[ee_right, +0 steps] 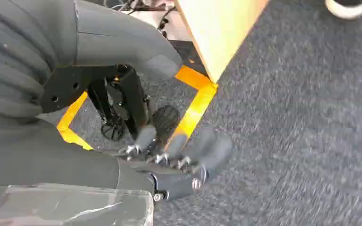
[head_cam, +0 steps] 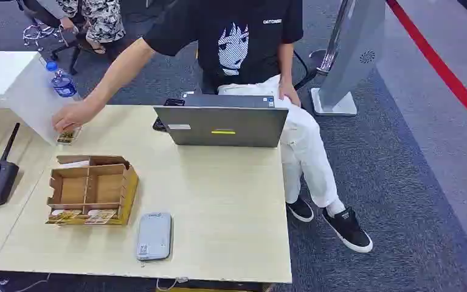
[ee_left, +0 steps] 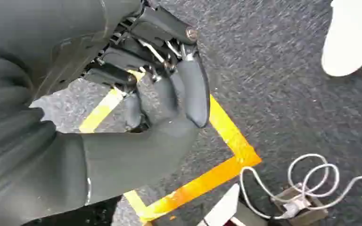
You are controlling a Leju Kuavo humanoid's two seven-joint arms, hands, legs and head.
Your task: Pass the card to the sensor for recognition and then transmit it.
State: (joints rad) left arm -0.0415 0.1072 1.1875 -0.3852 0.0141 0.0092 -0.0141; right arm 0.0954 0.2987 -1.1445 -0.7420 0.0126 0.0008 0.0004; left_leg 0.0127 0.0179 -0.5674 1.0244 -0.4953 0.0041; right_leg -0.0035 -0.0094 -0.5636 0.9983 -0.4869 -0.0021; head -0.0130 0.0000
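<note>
Both robot hands, left (ee_left: 169, 101) and right (ee_right: 179, 150), hang empty with curled fingers; grey rectangular sensor pad (head_cam: 154, 236) lies beside brown cardboard card box (head_cam: 91, 188) on pale wooden worktop (head_cam: 219, 201).

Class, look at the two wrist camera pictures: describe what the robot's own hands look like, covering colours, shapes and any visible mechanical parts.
Each hand has a grey ribbed cover at the wrist and a thick, smooth grey thumb. The left hand shows dark fingers with rounded grey tips, black links, thin metal rods and a brass-coloured screw. The right hand has dark fingers with rounded tips, small silver fittings at their bases and a black bracket with holes.

no legible text; tiny white lettering on black t-shirt (head_cam: 261, 24) unreadable
</note>
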